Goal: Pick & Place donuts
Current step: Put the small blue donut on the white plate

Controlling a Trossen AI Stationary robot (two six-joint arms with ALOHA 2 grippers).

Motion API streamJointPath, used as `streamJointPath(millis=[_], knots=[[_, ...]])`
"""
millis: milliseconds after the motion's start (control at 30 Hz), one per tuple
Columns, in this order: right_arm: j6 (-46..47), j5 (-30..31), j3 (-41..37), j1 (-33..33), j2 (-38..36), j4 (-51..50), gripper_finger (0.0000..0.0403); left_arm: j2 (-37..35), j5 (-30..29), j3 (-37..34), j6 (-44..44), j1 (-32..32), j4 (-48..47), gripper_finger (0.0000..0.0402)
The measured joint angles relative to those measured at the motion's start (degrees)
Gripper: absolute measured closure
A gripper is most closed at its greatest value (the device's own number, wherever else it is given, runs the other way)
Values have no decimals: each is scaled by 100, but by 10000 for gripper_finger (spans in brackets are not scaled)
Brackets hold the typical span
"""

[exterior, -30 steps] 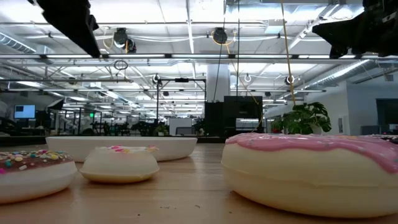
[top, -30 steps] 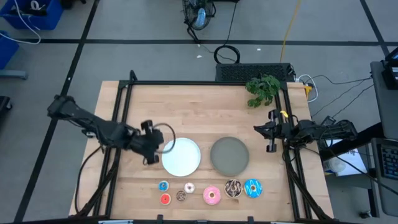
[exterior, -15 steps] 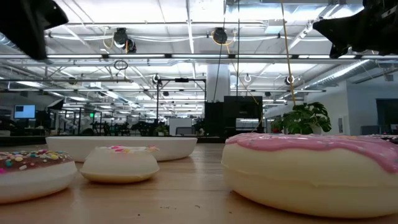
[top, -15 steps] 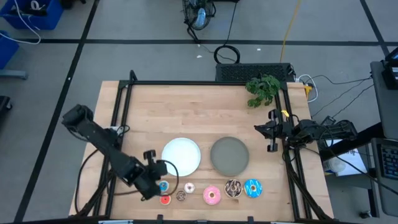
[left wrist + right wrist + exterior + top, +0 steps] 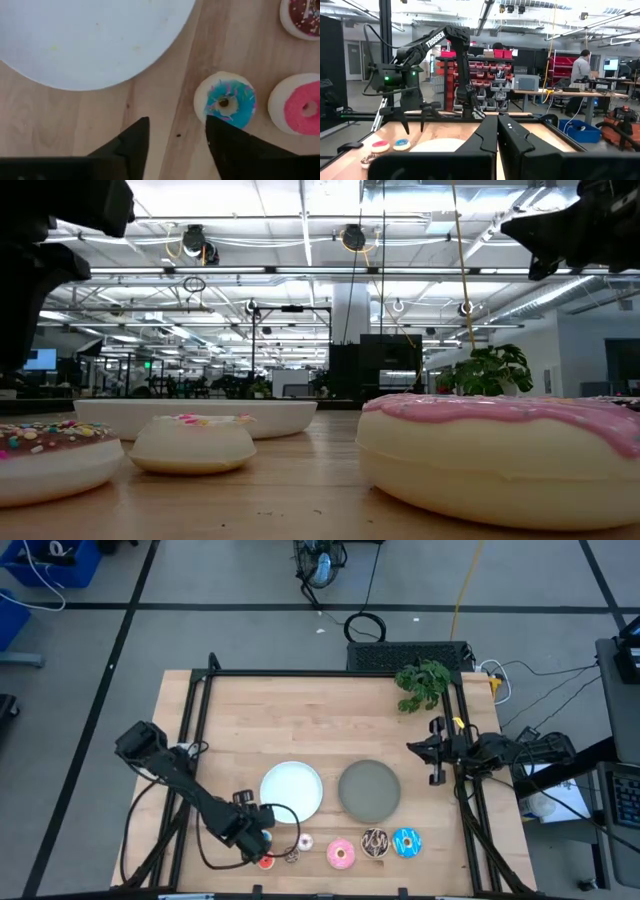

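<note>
A: Left gripper (image 5: 262, 838) position relative to the white plate (image 5: 291, 790)?

B: It sits just off the plate's near-left rim, low over the tiny donuts. In the left wrist view its fingers (image 5: 131, 142) stand apart with bare wood between them; the tiny blue donut (image 5: 226, 99) lies just beside one fingertip, ungripped. Nothing is held.

A: Other donuts?

B: All in a row along the near edge, on the side of the white plate away from the plant (image 5: 423, 683). The red one (image 5: 265, 861) lies under the gripper, then brown (image 5: 291, 855), white-pink (image 5: 304, 842), the larger pink (image 5: 341, 854), the dark chocolate with sprinkles (image 5: 375, 842) and the bright blue (image 5: 406, 842). None rests on the white plate or on the grey plate (image 5: 369, 790) beside it.

A: Right gripper (image 5: 434, 752)?

B: It waits beyond the grey plate, at the table's right edge, well apart from the white plate. Its fingers (image 5: 485, 135) are pressed together on nothing.
</note>
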Motion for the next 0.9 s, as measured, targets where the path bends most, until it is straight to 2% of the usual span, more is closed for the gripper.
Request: streamJointPath(millis=[133, 300, 667, 900], knots=[[-67, 0, 0, -2, 54, 4, 403, 38, 37, 0, 2, 28, 114, 175], [-247, 1, 0, -2, 54, 107, 403, 33, 172, 0, -45, 75, 483, 171], [-330, 1, 0, 0, 55, 341, 403, 348, 430, -2, 16, 84, 677, 224], [-323, 0, 0, 0, 61, 339, 403, 561, 508, -2, 60, 84, 648, 223]])
